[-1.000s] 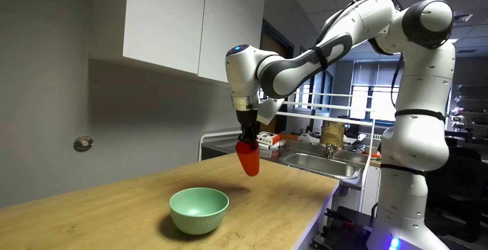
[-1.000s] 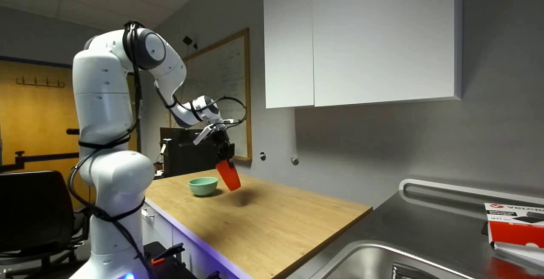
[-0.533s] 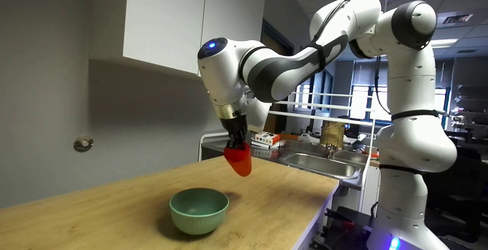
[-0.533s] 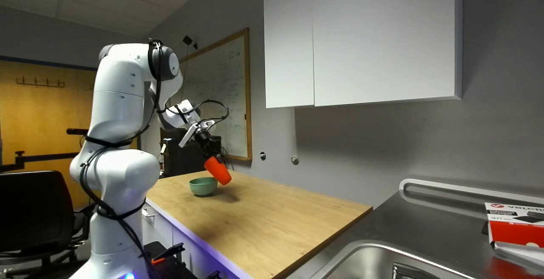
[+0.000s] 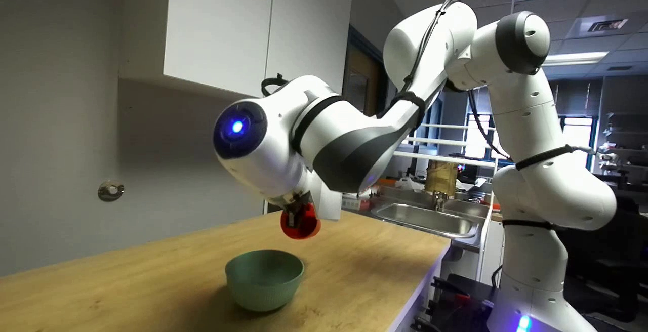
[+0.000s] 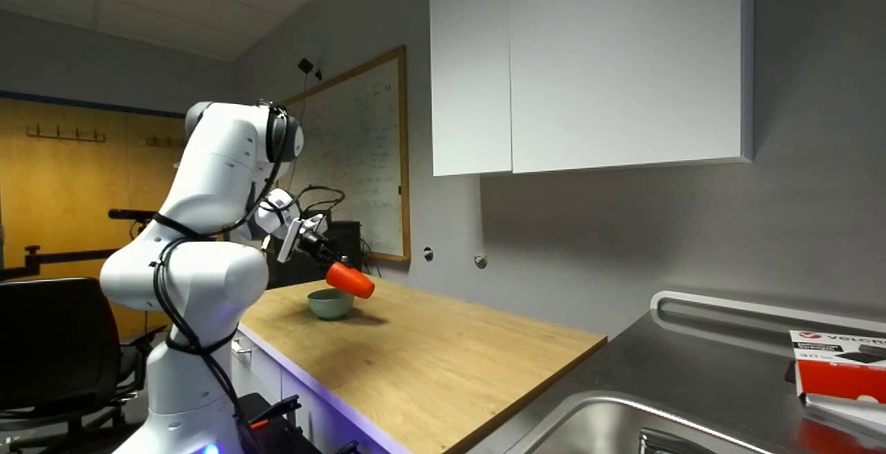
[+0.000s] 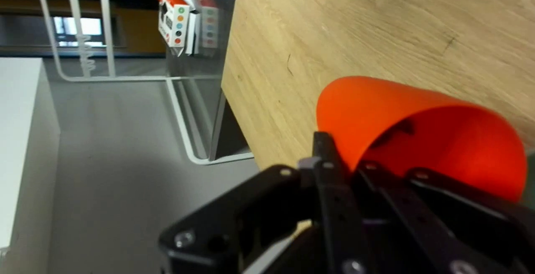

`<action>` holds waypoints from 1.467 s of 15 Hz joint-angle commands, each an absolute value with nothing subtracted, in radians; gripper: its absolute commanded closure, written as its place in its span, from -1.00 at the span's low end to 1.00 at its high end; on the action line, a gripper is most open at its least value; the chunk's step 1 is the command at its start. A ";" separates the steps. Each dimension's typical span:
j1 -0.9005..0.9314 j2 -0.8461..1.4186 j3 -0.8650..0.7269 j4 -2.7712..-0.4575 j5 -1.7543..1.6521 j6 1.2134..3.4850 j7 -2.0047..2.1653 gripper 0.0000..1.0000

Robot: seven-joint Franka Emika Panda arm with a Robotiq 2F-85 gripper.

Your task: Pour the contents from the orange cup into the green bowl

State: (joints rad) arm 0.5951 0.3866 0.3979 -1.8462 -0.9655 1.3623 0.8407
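My gripper (image 7: 349,157) is shut on the wall of the orange cup (image 7: 359,102), one finger outside and one inside at the rim. The cup also shows in both exterior views (image 5: 313,220) (image 6: 351,279), held above the table. It is tilted close to lying flat, its mouth on the gripper side a little higher than its base. The green bowl (image 5: 264,286) stands upright on the table, below and beside the cup; it also shows in an exterior view (image 6: 331,307). I see nothing inside the bowl. Contents in the cup cannot be made out.
The wooden table (image 5: 385,256) carries the bowl. A white wall cabinet (image 5: 217,28) hangs above, near the arm's wrist. Beyond one table end are a dark counter with a sink (image 5: 425,218) and a red and white box (image 6: 841,367). A grey wall runs behind.
The arm has reached forward. The cup has moved toward the bowl and tipped from a steep slant to nearly flat, its mouth now facing an exterior camera. The bowl has not moved.
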 commanded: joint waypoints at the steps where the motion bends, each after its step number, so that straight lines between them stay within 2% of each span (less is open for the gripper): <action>1: 0.696 0.514 0.365 -1.738 -1.077 1.234 0.873 0.96; 11: 0.893 0.690 0.267 -1.638 -1.388 0.978 0.939 0.96; 22: 0.944 0.792 0.227 -1.574 -1.607 0.744 1.016 0.96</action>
